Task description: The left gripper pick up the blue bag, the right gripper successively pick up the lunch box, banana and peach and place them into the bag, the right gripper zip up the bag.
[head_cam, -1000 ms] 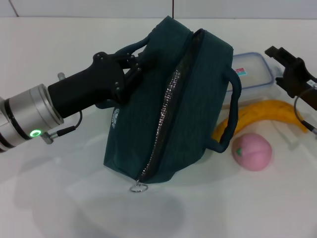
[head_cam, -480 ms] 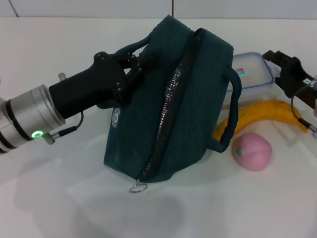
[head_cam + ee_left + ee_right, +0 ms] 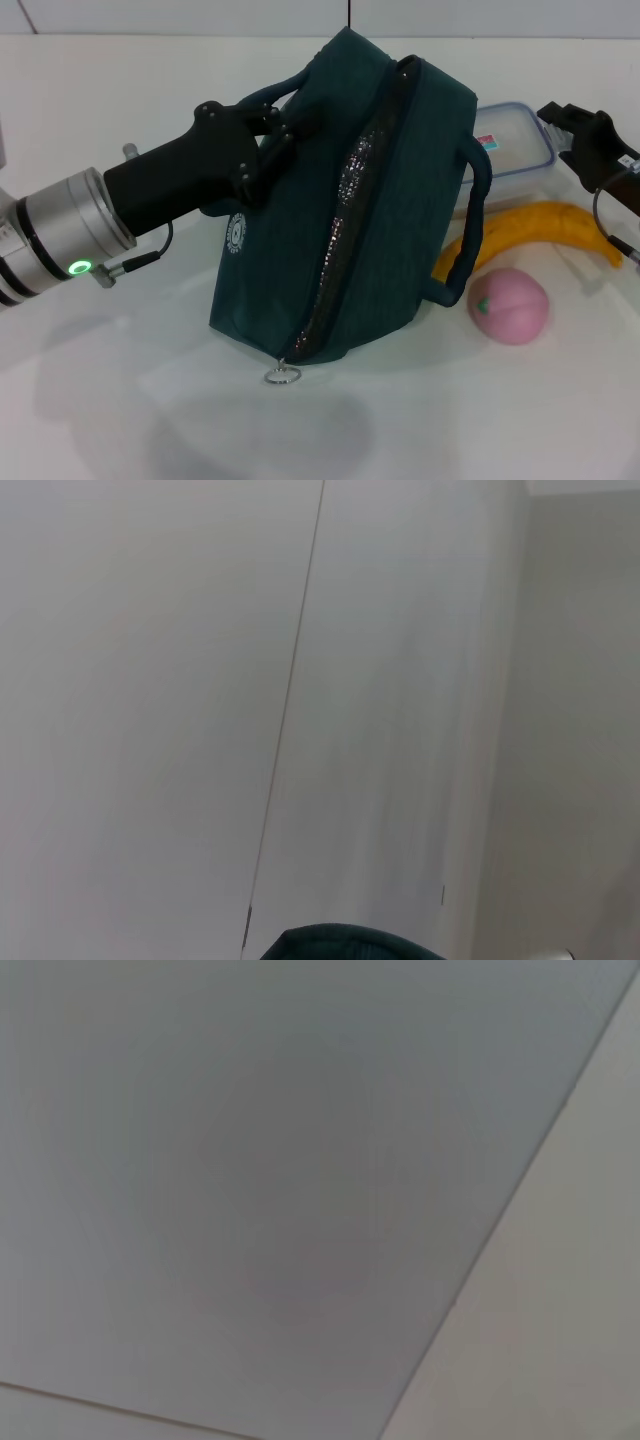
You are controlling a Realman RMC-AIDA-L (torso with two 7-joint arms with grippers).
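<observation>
Head view: the left gripper (image 3: 272, 140) is clamped on the near cord handle of the blue bag (image 3: 340, 200), holding it propped up on the bench with its long zipper open and the foil lining showing along the slit. Against half a second ago the bag has tipped slightly more upright and the arm has held still, so the mouth is better presented. The right gripper (image 3: 580, 125) hangs low over the bench, at the right end of the lunch box (image 3: 510, 145); it has drifted a little back toward the bench's right edge, its fingers closing on the box's clear side clip. The lunch box lies behind the bag, the banana (image 3: 540, 228) in front of it, and the peach (image 3: 510, 305) nearer the front edge, all outside the bag. I judge the loading has not begun, with the lunch box the first pick.

Left wrist view: mostly a pale wall, with a sliver of the bag's fabric at the frame edge.

Right wrist view: only blank pale surface, no fingers.
</observation>
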